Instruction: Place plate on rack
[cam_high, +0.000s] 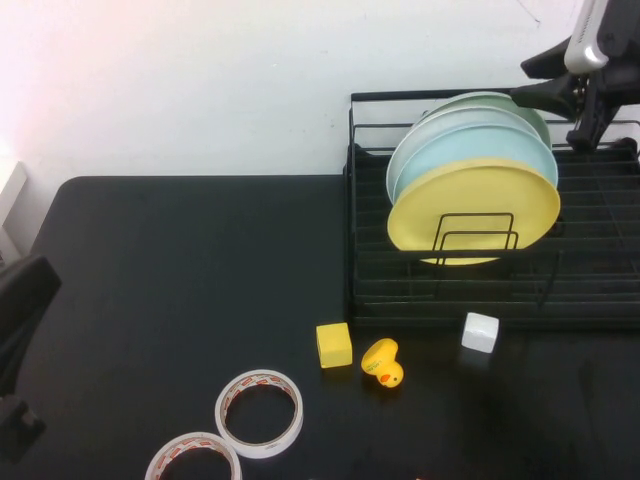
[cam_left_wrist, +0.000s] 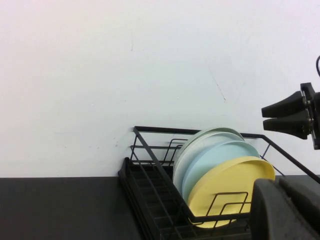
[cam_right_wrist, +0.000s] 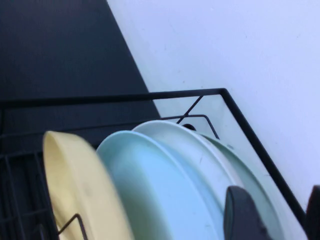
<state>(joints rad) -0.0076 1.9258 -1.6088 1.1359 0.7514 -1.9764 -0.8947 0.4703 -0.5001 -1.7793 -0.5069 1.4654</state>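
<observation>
The yellow plate (cam_high: 473, 205) stands on edge in the black wire rack (cam_high: 600, 290), held by a divider loop at the front of the row; it also shows in the left wrist view (cam_left_wrist: 230, 187) and the right wrist view (cam_right_wrist: 75, 180). Behind it stand light blue plates (cam_high: 470, 145) and a pale green plate (cam_high: 505, 100). My right gripper (cam_high: 520, 83) hovers open and empty above the rack's back rail, over the plates' top edges; its fingers (cam_right_wrist: 245, 215) are both above the rail. My left gripper (cam_left_wrist: 285, 210) is parked high at the table's left edge, shut and empty.
In front of the rack lie a yellow cube (cam_high: 334, 345), a yellow rubber duck (cam_high: 382, 362) and a white cube (cam_high: 480, 332). Two tape rolls (cam_high: 259, 412) lie near the front edge. A white wall stands right behind the rack.
</observation>
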